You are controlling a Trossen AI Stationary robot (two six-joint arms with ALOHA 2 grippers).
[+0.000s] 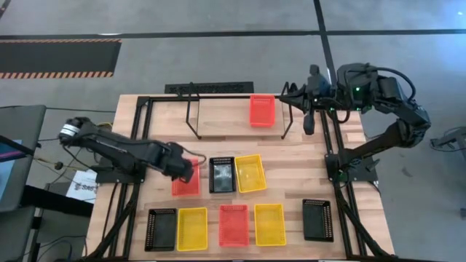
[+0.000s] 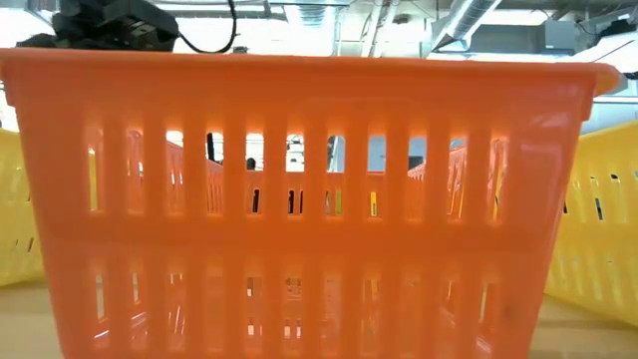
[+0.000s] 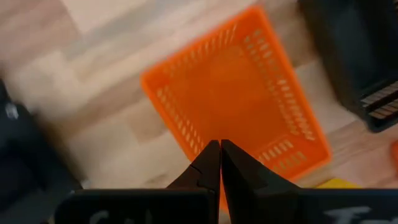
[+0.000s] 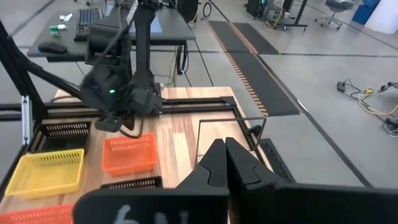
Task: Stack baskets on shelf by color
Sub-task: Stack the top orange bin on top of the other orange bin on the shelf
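**Red basket fills your low view**

Closest to you, a red slotted plastic basket (image 2: 299, 199) blocks the low view, empty. From above you see what it hides: one red basket (image 1: 263, 110) sits on the black wire shelf (image 1: 237, 109), eight lie on the table. Your left gripper (image 3: 220, 163) hovers pinched together, holding nothing, over another empty red basket (image 3: 239, 102). Your right gripper (image 4: 225, 158), likewise closed and empty, waits near the shelf's end.

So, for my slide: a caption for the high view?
Left pincer shut above a red basket; another red basket sits on the shelf.
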